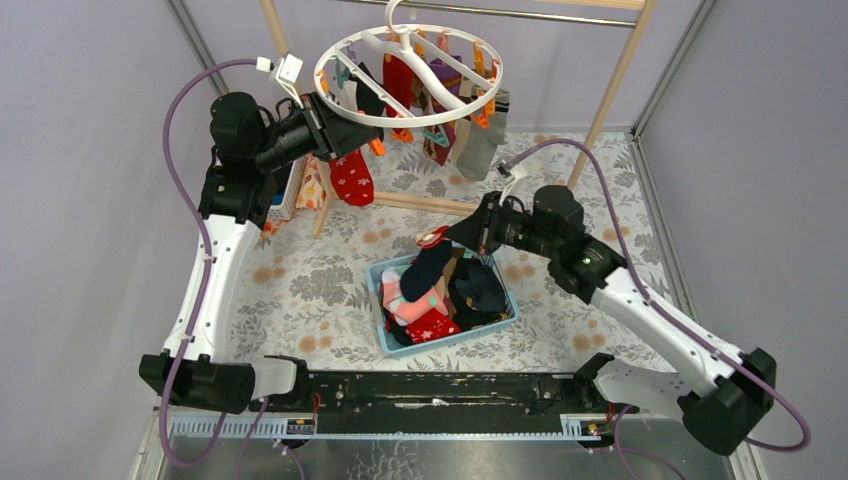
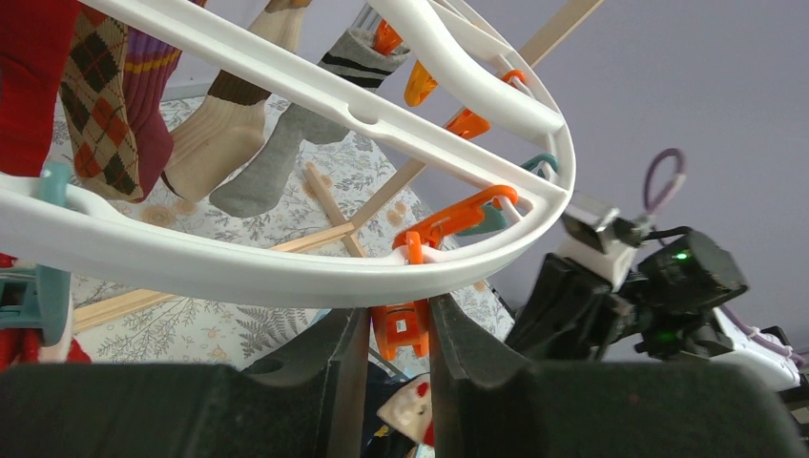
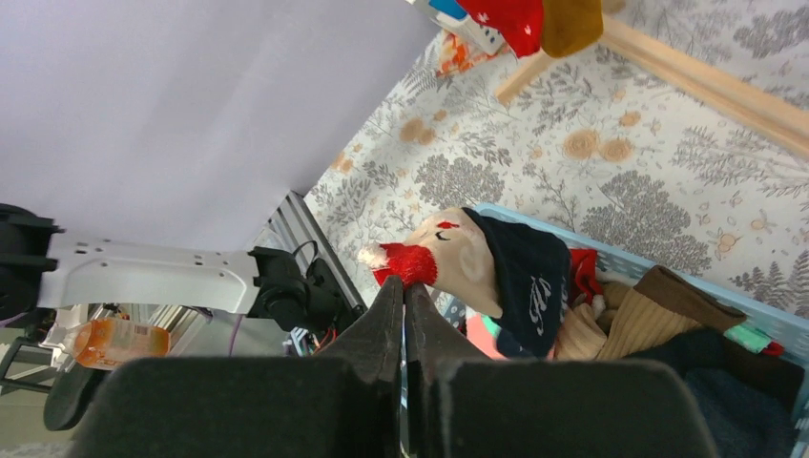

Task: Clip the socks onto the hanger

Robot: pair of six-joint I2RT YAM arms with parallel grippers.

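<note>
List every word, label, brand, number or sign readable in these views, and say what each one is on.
No text reads clearly.
Navy sock: white script-like mark, too blurred to read.
Orange clip between the left fingers: pale stamped patch, too small to read.

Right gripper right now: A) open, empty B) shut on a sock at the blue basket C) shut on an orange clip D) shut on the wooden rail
B: the right gripper pinches the red-and-white tip of a sock by the blue basket.
</note>
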